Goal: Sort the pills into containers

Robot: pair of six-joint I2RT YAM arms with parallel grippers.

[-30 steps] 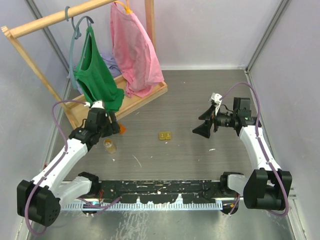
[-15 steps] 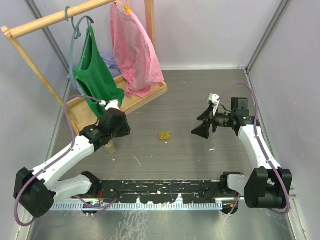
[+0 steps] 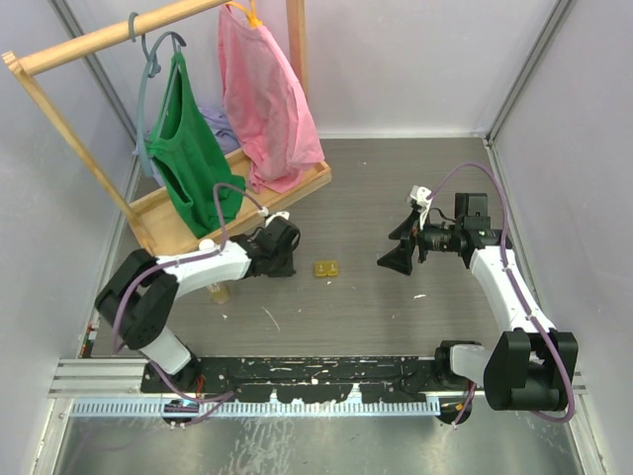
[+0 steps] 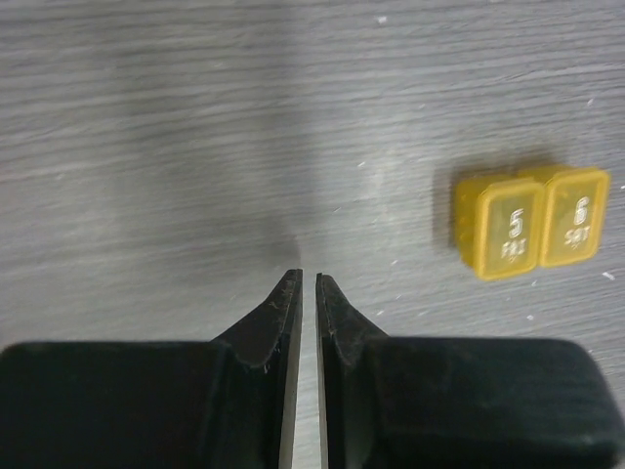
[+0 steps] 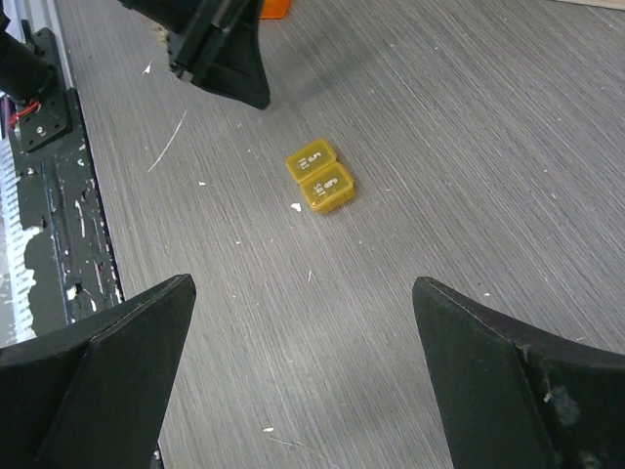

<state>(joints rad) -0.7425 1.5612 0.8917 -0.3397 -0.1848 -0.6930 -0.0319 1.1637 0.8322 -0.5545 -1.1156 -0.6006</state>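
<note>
The containers (image 3: pixel 327 268) are a small yellow pill box of two joined cells with lids down, lying flat mid-table; they also show in the left wrist view (image 4: pixel 530 223) and the right wrist view (image 5: pixel 320 176). My left gripper (image 3: pixel 287 262) hovers low just left of them, jaws shut with nothing between (image 4: pixel 308 280); its dark fingers (image 5: pixel 234 73) point toward the box. My right gripper (image 3: pixel 388 249) hangs to the right of the containers, wide open and empty (image 5: pixel 301 288). No pills can be made out.
A small amber bottle (image 3: pixel 218 292) stands on the table under the left arm. A wooden clothes rack (image 3: pixel 237 203) with green and pink garments fills the back left. An orange object (image 5: pixel 273 7) lies behind the left gripper. White specks dot the table.
The left arm swung right, away from the amber bottle toward the containers, and its jaws went from open to shut. The right arm barely moved.
</note>
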